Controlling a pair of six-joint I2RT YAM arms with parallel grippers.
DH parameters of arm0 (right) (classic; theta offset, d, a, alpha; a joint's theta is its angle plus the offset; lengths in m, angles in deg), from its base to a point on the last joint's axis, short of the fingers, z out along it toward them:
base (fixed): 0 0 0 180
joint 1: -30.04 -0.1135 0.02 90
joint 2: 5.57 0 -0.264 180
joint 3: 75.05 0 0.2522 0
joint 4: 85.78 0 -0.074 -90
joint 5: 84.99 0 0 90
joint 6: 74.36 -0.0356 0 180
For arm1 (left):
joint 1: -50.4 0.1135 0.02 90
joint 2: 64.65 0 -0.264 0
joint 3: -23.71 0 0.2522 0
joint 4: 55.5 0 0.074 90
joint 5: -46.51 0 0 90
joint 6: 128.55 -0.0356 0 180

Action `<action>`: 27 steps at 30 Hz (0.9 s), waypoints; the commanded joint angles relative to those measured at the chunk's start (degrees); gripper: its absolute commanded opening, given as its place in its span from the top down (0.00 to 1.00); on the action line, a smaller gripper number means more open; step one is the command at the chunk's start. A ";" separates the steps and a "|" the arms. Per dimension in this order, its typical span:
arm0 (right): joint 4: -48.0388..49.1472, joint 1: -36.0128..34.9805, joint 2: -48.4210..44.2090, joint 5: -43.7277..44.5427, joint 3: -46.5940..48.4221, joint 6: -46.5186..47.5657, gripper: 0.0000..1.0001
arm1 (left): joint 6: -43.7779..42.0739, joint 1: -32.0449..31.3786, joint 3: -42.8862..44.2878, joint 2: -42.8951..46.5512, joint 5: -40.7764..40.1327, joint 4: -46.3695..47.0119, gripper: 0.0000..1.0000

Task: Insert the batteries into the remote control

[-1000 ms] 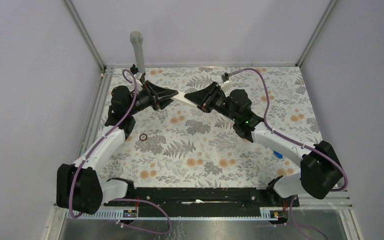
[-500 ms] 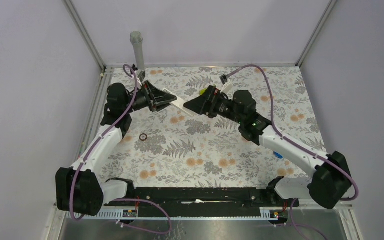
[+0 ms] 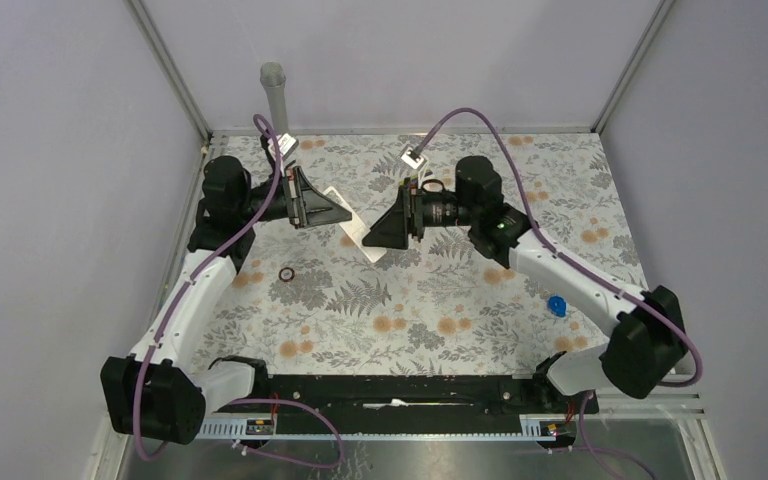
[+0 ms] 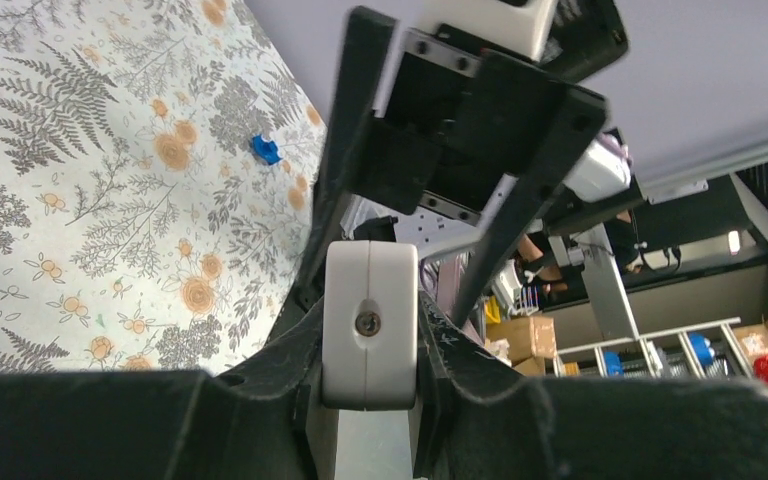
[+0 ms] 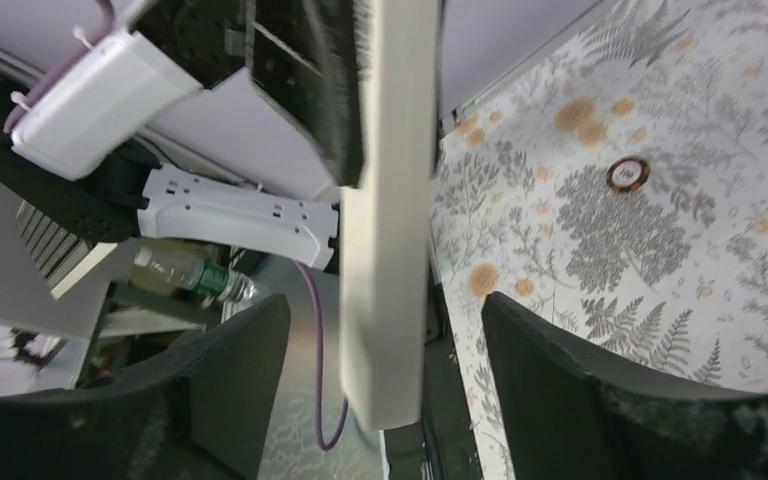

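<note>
Nearest me, a blue piece [image 3: 557, 306] and a small dark ring [image 3: 286, 274] are lying on the bench [image 3: 440, 330]. Farther out, I am holding the remote control [image 5: 390, 250] aloft, with the left tool [image 3: 342, 211] clamped on one end to steady it. The right tool [image 5: 385, 310] is straddling the free end, fingers apart and not touching, probably for a regrip. No batteries are showing.

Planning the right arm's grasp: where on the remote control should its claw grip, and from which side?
Probably its free end, lengthwise from the right. The remote control is a slim bar; the left claw clamps the other end; the open right claw straddles this one.
</note>
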 commanded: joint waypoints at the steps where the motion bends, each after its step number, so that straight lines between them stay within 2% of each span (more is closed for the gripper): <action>1: 1.66 0.03 3.98 -8.53 3.38 2.26 0.27 | -3.76 0.03 2.17 1.44 5.37 2.98 1.00; 6: 2.43 -1.08 5.55 -8.94 4.26 2.79 0.33 | -3.68 0.03 1.81 1.49 5.15 3.12 1.00; 10: 3.07 -1.24 7.30 -8.71 4.31 1.71 0.61 | -3.98 0.03 1.31 2.06 5.10 3.26 0.90; 13: 5.74 -1.24 7.59 -6.80 3.33 -0.55 0.84 | -5.09 0.03 0.78 2.98 4.15 2.37 0.73; 16: 5.79 -1.18 6.12 -2.04 2.14 -1.04 0.96 | -11.11 0.12 1.63 4.76 -0.14 -4.76 0.42; 18: 2.22 -1.12 4.34 4.54 1.70 1.48 1.00 | -17.31 0.48 3.39 6.19 -5.54 -13.67 0.23; 19: -0.81 -1.11 3.27 8.15 1.76 2.99 1.00 | -20.39 0.80 4.73 6.47 -8.52 -18.07 0.05; 20: -4.20 -1.06 2.22 11.99 1.76 4.49 1.00 | -23.35 1.08 6.09 6.59 -11.74 -23.03 0.02; 23: -17.32 -1.06 -0.38 26.20 1.53 9.97 1.00 | -28.71 1.89 9.11 7.33 -23.42 -32.83 0.01; 27: -30.84 -1.04 -0.66 50.18 -0.11 16.19 1.00 | -30.43 2.40 8.80 10.73 -37.77 -36.10 0.01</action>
